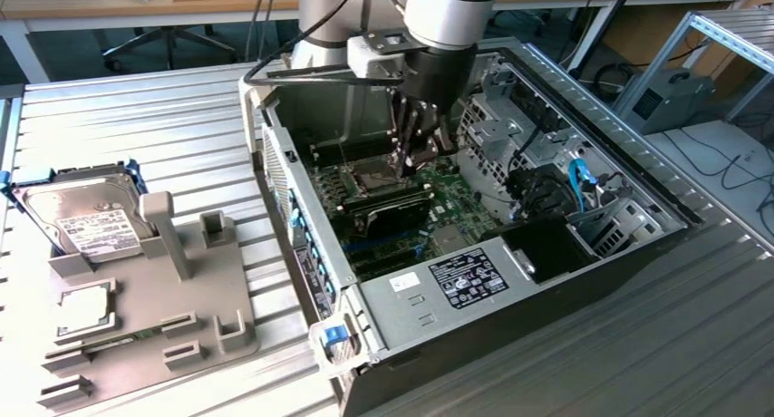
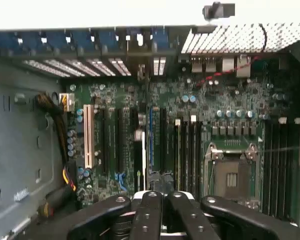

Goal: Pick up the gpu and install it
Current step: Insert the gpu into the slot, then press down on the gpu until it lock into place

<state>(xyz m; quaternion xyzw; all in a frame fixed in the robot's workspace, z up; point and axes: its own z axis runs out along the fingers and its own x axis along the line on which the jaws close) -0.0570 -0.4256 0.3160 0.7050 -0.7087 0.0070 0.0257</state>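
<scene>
The gpu [image 1: 393, 216], a slim black card, stands on edge in a slot of the green motherboard [image 1: 466, 208] inside the open computer case [image 1: 653, 195]. In the wrist view the gpu [image 2: 138, 150] shows edge-on as a dark strip running between the expansion slots. My gripper [image 1: 423, 159] hangs inside the case just above the card's far end. In the wrist view my gripper [image 2: 157, 196] is shut, its black fingers [image 2: 146, 215] pressed together with nothing visible between them, close over the board beside the card's near end.
On the exterior view's left, a grey holder tray [image 1: 181, 299] carries a silver hard drive [image 1: 85, 222] and a square CPU chip [image 1: 85, 308]. Inside the case are the power supply [image 1: 466, 276], cables [image 1: 581, 186], drive cages [image 1: 508, 109] and the bare CPU socket [image 2: 231, 175].
</scene>
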